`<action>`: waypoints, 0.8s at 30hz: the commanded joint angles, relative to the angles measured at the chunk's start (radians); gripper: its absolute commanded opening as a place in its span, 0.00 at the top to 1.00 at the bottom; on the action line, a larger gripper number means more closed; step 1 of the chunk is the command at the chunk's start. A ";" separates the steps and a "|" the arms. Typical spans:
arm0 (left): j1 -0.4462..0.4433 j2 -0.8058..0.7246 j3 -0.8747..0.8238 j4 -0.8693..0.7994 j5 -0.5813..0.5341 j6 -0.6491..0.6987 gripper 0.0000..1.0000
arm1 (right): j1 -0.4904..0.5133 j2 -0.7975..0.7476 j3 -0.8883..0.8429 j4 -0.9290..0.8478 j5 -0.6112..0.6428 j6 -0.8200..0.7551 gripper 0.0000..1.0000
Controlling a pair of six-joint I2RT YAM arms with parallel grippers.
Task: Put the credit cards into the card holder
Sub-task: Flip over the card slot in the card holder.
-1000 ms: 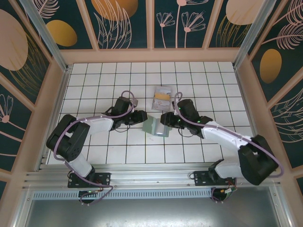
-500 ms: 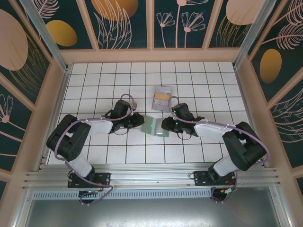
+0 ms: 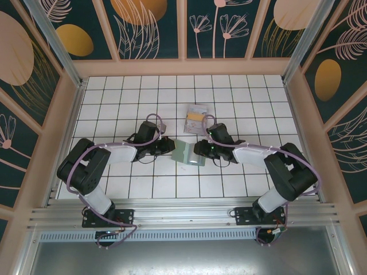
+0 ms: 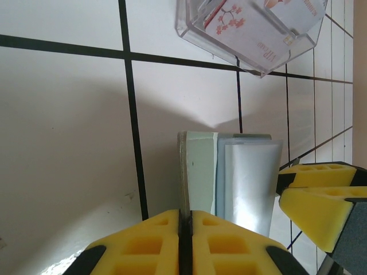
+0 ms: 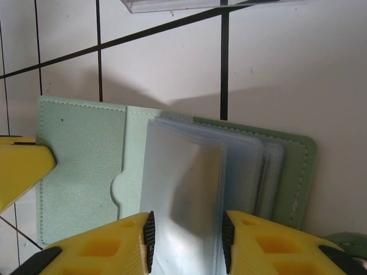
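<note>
Down on the white-tiled table (image 3: pixel 114 97), the card holder (image 3: pixel 188 153) lies opened out between the two arms, a little nearer the bases than the credit cards (image 3: pixel 196 118), which rest apart from it in a clear plastic case (image 4: pixel 252 34). One yellow-orange card shows on top of the pale stack in the overhead view.

The left hand (image 4: pixel 184 220) is closed tight: its yellow fingers (image 4: pixel 143 240) meet on the thin edge of the holder's sage-green cover, which stands on edge between them in the left wrist view. Just beside that cover, the holder's clear inner sleeves (image 4: pixel 248 177) rise up, catching the light.

The right hand (image 5: pixel 186 232) comes in from the opposite side and stands part open, a yellow finger (image 5: pixel 109 246) on either side of those clear sleeves, which reach across the gap between them. Beside the sleeves the pale green inside, with its card slot, slopes up to the left hand
</note>
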 commanded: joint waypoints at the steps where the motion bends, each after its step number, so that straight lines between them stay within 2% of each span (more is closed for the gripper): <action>1: 0.003 0.012 -0.019 0.035 0.018 -0.008 0.88 | 0.012 0.022 0.038 0.034 -0.033 0.005 0.62; 16: 0.003 0.011 -0.053 0.090 0.036 -0.038 0.87 | 0.061 0.142 0.118 0.208 -0.217 0.042 0.61; 24: 0.003 0.002 -0.092 0.161 0.069 -0.070 0.80 | 0.062 0.219 0.127 0.245 -0.245 0.073 0.59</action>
